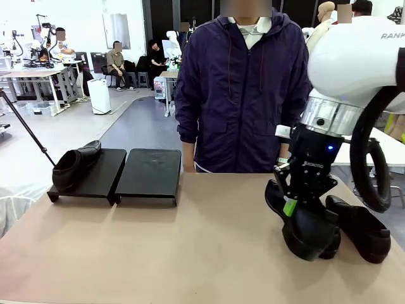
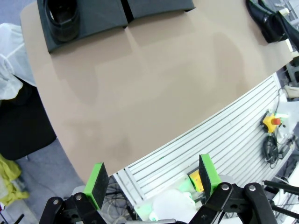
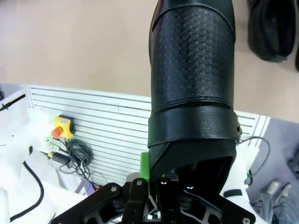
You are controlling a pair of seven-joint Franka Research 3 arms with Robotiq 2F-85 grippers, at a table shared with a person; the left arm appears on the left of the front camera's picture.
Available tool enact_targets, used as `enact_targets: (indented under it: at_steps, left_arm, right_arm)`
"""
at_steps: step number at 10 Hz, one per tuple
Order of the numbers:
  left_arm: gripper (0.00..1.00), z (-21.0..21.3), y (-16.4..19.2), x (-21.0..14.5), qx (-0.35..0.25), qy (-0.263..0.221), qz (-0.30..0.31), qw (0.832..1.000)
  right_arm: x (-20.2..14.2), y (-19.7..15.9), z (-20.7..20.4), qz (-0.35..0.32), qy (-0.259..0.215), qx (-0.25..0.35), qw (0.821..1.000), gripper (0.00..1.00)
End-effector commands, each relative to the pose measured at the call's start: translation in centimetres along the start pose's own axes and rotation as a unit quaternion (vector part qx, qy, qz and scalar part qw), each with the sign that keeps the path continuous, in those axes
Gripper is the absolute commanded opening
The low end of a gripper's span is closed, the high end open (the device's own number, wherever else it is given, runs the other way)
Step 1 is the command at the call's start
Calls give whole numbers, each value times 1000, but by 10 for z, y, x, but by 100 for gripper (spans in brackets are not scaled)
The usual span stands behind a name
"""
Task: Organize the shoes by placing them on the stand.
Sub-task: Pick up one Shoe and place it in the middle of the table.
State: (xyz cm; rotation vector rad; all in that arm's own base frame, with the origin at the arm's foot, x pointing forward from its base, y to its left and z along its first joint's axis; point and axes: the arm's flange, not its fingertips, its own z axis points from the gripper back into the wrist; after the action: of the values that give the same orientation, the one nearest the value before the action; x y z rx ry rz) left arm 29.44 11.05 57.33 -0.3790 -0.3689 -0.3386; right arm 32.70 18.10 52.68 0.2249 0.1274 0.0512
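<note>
at the table's right end, your right gripper (image 1: 292, 201) is clamped shut on the collar of one shoe (image 1: 307, 231), toe hanging down, ready to carry left to the stand (image 1: 149, 174). a second shoe (image 1: 361, 231) lies just beside it. a third shoe (image 1: 74, 166) sits on the stand's left panel. your left gripper (image 2: 152, 172) hangs with fingers apart, holding nothing.

Front: facing far across the table (image 1: 202, 253). Left wrist: looking down from high, sharing the stand (image 2: 159, 5). Right wrist: looking close along a shoe (image 3: 191, 70).
</note>
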Motion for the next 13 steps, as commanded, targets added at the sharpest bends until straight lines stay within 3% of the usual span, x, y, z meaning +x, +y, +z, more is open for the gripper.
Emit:
enact_targets:
  at_steps: [1,4,6,9,13]
  left_arm:
    - [100,2,0,-1,-1,1,-1,1000]
    - [100,2,0,-1,-1,1,-1,1000]
    - [100,2,0,-1,-1,1,-1,1000]
    - [100,2,0,-1,-1,1,-1,1000]
    - [100,2,0,-1,-1,1,-1,1000]
  right_arm:
    - [1,63,-25,-18,-37,-16,999,0]
    - [23,151,-78,-16,-51,-50,997,0]
    - [46,194,-102,-25,-92,-75,993,0]
    - [79,217,-150,-59,-67,-105,990,0]
    - [96,222,-194,-20,-44,-94,994,0]
